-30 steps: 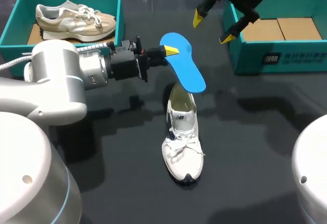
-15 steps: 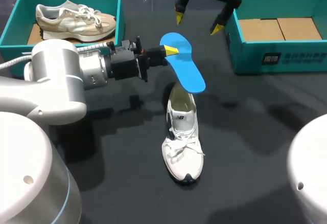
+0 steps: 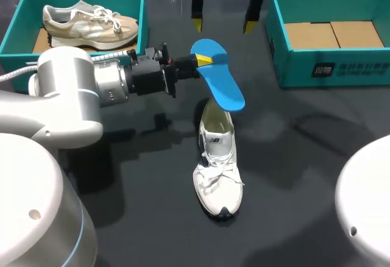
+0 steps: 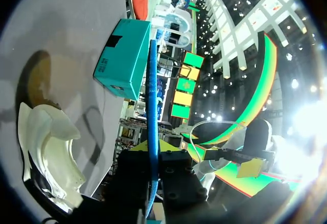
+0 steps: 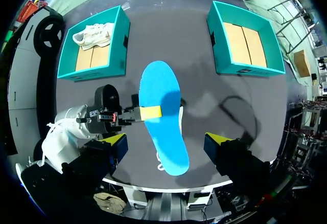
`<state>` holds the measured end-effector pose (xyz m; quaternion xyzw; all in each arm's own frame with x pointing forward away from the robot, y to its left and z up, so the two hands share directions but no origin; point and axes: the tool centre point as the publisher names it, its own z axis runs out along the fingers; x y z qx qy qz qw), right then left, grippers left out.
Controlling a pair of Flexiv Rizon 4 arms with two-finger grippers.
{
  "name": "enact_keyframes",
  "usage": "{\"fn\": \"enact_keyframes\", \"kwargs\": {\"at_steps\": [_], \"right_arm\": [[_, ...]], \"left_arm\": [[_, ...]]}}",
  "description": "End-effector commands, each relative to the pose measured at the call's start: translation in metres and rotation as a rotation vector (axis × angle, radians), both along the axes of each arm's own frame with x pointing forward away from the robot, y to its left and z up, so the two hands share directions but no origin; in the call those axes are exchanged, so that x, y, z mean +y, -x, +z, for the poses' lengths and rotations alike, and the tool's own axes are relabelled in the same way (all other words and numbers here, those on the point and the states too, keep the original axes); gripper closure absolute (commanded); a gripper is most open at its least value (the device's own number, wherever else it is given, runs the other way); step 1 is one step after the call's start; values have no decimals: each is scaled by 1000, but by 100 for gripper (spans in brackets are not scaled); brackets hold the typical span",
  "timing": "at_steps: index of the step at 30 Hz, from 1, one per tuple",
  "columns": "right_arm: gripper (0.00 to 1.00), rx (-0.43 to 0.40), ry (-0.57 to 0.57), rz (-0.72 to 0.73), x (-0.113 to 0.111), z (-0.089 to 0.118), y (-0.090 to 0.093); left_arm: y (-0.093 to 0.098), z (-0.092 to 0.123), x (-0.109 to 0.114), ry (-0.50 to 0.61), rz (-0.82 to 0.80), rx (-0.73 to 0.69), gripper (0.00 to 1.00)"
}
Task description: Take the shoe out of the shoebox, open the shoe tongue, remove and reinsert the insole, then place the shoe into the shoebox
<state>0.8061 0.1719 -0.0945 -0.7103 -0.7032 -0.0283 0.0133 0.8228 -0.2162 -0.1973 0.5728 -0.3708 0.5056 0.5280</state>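
**Insole held clear of the shoe, between removal and reinsertion**

The left end effector [image 3: 201, 61] comes in level from the desk's left side and is clenched on the forefoot end of the blue insole [image 3: 222, 87]. One yellow fingertip [image 3: 205, 60] lies on the insole's upper face. In the left wrist view the insole [image 4: 152, 96] runs edge-on straight out between the fingers, so the grip takes it across its thickness. Held by the forefoot, the insole lies about level, and its heel end hangs above the open collar of the white shoe [image 3: 217, 163]. That pose would not suit sliding it back in toe first.

The white shoe stands upright near the middle of the desk [image 3: 304, 175], toe toward the near edge and heel toward the far edge. Its mouth lies under the insole, and nothing grips the shoe.

The right end effector [image 3: 222, 23] hangs above the far edge of the desk, fingers spread wide and holding nothing. Its wrist view looks straight down, with the insole [image 5: 161, 116] lying between its two tips. From there it is probably placed to come down and either steady the shoe or help guide the insole.

The empty shoebox [image 3: 317, 72], lined with cardboard [image 3: 332, 35], sits at the far right corner, its open top ready for the shoe. A second shoebox [image 3: 12, 26] at the far left corner holds a beige shoe [image 3: 91, 20].

Judged stage: the insole is out, while reinsertion and boxing are not yet done.
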Motion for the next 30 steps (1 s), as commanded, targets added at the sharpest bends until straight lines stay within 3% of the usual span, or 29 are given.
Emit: {"fn": "enact_keyframes", "kwargs": {"at_steps": [1,6,12,20,26,30], "right_arm": [[0,5,149,3,8,-6,-3],[0,-20,95,14,8,-7,-4],[0,-32,-27,28,1,13,-6],[0,-2,-284,43,-23,41,-9],[0,51,-430,15,-40,46,-11],[0,35,-569,8,-53,46,-6]], "left_arm": [[1,0,-1,0,5,-1,100],[1,0,-1,0,5,-1,100],[1,0,-1,0,5,-1,100],[1,0,-1,0,5,-1,100],[1,0,-1,0,5,-1,100],[1,0,-1,0,5,-1,100]]}}
